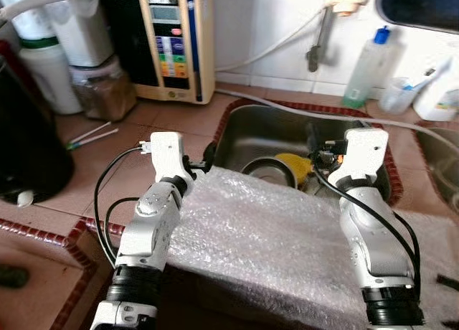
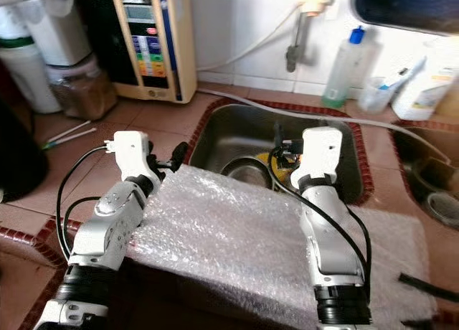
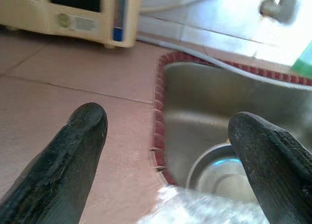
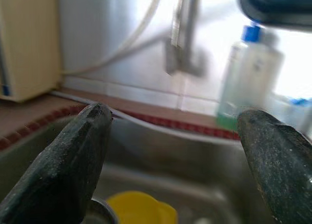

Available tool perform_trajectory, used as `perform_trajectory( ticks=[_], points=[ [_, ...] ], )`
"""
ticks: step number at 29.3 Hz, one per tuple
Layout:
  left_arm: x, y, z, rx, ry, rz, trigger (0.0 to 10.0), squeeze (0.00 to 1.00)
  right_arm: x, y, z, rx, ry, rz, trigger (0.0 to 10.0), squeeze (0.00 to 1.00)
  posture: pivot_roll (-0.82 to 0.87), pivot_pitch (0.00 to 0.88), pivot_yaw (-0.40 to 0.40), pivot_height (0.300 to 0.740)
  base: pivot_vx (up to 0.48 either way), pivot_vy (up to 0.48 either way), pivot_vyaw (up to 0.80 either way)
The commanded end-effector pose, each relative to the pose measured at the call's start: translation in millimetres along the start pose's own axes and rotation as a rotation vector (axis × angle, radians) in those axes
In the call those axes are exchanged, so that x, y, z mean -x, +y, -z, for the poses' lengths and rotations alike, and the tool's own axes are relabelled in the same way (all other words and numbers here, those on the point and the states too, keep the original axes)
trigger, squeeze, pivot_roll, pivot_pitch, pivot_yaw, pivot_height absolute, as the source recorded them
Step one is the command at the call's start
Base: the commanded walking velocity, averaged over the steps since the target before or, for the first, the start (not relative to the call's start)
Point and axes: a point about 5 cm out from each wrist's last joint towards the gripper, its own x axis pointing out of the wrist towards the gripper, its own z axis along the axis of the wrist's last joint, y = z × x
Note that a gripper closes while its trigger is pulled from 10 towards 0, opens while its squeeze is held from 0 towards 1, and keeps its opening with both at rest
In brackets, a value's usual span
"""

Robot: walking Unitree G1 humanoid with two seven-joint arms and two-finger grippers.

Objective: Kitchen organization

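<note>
A sheet of bubble wrap (image 1: 265,229) lies over the counter's front edge and the near side of the steel sink (image 1: 265,125). In the sink sit a steel bowl (image 1: 271,173) and a yellow cup (image 1: 294,165). My left gripper (image 1: 206,156) hovers open over the sink's left rim, just above the wrap's far left corner; between its fingers (image 3: 73,151) I see the bowl (image 3: 219,170). My right gripper (image 1: 315,147) is open above the sink's middle, with the yellow cup (image 4: 139,209) below its fingers (image 4: 73,156). Neither holds anything.
A beige water appliance (image 1: 176,39), a jar (image 1: 104,90) and white containers stand at the back left. Two thin sticks (image 1: 93,136) lie on the tiles. A hose (image 1: 323,115) crosses behind the sink under the faucet (image 1: 319,36). A soap bottle (image 1: 366,68) stands back right, beside a second basin (image 1: 437,165).
</note>
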Motion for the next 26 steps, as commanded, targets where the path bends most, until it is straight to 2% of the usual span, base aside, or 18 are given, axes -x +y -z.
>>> perform_trajectory(
  ticks=[1, 3, 5, 7, 8, 10, 12, 13, 21, 24, 25, 26],
  points=[
    [-0.2, -0.6, 3, -0.005, 0.021, -0.007, 10.0, 0.00, -0.6, -1.9, -6, -0.005, -0.013, 0.005, 10.0, 0.00, -0.02, 0.000, 0.044, 0.740, 0.000, 0.000, -0.80],
    [0.6, 4.2, 5, 0.020, 0.040, -0.035, 10.0, 0.00, -1.8, -3.2, -7, -0.006, -0.004, 0.005, 10.0, 0.00, -0.02, 0.000, 0.050, 0.740, 0.000, 0.000, -0.80],
    [2.9, 6.7, 10, 0.092, 0.100, -0.033, 10.0, 0.00, -1.7, -3.1, -6, -0.025, 0.013, 0.007, 10.0, 0.00, -0.02, 0.000, 0.054, 0.740, 0.000, 0.000, -0.80],
    [3.7, 7.2, 10, 0.062, 0.103, -0.035, 10.0, 0.00, -1.6, -3.0, -6, -0.020, 0.013, 0.004, 10.0, 0.00, -0.02, 0.000, 0.054, 0.740, 0.000, 0.000, -0.80],
    [4.6, 7.9, 9, 0.009, 0.088, -0.042, 10.0, 0.00, -1.3, -2.4, -7, -0.014, 0.014, 0.002, 10.0, 0.00, -0.02, 0.000, 0.059, 0.740, 0.000, 0.000, -0.48],
    [5.7, 10.9, 8, -0.021, 0.050, -0.074, 10.0, 0.00, 0.6, -1.5, -5, -0.034, 0.022, 0.005, 10.0, 0.00, -0.02, 0.000, 0.061, 0.740, 0.000, 0.000, -0.24],
    [6.0, 12.0, 9, -0.017, 0.047, -0.084, 10.0, 0.00, 1.1, -1.0, -5, -0.031, 0.027, 0.002, 10.0, 0.00, -0.02, 0.000, 0.061, 0.740, 0.000, 0.000, 0.00],
    [6.0, 12.3, 9, -0.004, 0.064, -0.084, 10.0, 0.00, 2.0, 0.2, -3, -0.071, 0.041, 0.011, 10.0, 0.00, -0.02, 0.000, 0.063, 0.740, 0.000, 0.000, 0.00],
    [5.2, 8.4, 7, -0.012, 0.058, -0.072, 10.0, 0.00, 3.8, 2.0, -2, -0.073, 0.049, 0.001, 10.0, 0.00, -0.03, 0.000, 0.061, 0.740, 0.000, 0.000, 0.00],
    [5.7, 6.0, 3, -0.055, 0.031, -0.059, 10.0, 0.00, 3.6, 1.0, -4, -0.073, 0.047, 0.003, 10.0, 0.00, -0.03, 0.000, 0.061, 0.740, 0.000, 0.000, 0.00],
    [5.6, 3.9, -2, -0.110, 0.005, -0.047, 10.0, 0.00, 3.4, 0.7, -4, -0.072, 0.047, 0.003, 10.0, 0.00, -0.02, 0.000, 0.059, 0.740, 0.000, 0.000, 0.00],
    [5.6, 3.9, -2, -0.110, 0.005, -0.047, 10.0, 0.00, 3.4, 0.7, -4, -0.072, 0.047, 0.003, 10.0, 0.00, -0.02, 0.000, 0.059, 0.740, 0.000, 0.000, 0.00]
  ],
)
